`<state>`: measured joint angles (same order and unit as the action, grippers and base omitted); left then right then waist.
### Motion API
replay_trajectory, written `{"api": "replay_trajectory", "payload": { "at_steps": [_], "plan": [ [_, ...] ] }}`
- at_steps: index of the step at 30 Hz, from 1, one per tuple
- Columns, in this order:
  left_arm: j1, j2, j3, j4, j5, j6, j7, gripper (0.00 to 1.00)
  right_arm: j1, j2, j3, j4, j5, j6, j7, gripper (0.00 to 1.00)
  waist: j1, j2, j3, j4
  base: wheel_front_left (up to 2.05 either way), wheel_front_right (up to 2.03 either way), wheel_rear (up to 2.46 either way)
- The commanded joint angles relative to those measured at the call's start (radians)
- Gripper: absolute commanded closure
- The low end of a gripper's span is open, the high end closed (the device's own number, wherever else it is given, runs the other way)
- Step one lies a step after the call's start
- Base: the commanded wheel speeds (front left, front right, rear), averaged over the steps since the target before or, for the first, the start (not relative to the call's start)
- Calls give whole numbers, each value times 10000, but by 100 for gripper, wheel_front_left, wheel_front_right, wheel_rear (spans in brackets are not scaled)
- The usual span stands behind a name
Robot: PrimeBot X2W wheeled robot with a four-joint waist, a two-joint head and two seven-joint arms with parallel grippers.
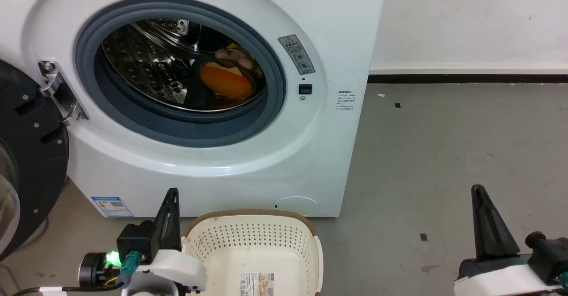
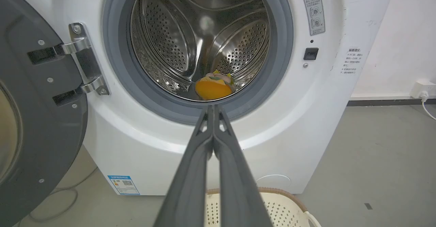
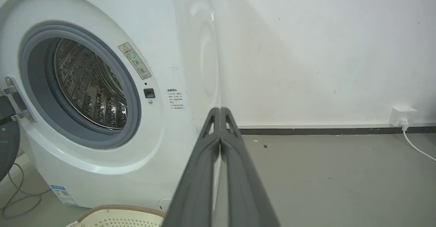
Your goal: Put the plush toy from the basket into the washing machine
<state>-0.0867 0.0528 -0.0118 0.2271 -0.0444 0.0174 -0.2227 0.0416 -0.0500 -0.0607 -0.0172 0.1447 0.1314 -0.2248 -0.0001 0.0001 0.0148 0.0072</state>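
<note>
Pressed together and empty, left end effector [image 2: 213, 109] and right end effector [image 3: 219, 110] are held short of the white front-loading washing machine [image 2: 306, 128], the orange-and-yellow plush toy [image 2: 213, 88] lodged in its steel drum [image 2: 163, 43] straight ahead of the left.

I am facing a plain white wall [image 1: 466, 21], with a dark baseboard [image 1: 466, 78] running along its foot above a scuffed grey floor [image 1: 443, 154]. A white socket [image 3: 403, 116] is sitting low on it, its white cable [image 3: 417, 148] trailing down.
</note>
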Motion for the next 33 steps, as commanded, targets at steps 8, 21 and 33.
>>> {"api": "replay_trajectory", "payload": {
  "at_steps": [8, 21, 33],
  "plan": [
    [186, -6, 32, -298, 96, -36, 231, 100, -89, -1, 70, 32, -213, -2, 239, 100, 1, -1, -15, -7, 0, 0, 0],
    [277, -8, 43, -560, 142, -55, 497, 100, -132, -1, 141, 50, -377, -2, 506, 100, 1, -1, -32, -16, 0, 0, 0],
    [360, -11, 54, -802, 185, -72, 741, 100, -172, -1, 207, 67, -529, -3, 752, 100, 1, -1, -49, -24, 0, 0, 0]
  ]
}}
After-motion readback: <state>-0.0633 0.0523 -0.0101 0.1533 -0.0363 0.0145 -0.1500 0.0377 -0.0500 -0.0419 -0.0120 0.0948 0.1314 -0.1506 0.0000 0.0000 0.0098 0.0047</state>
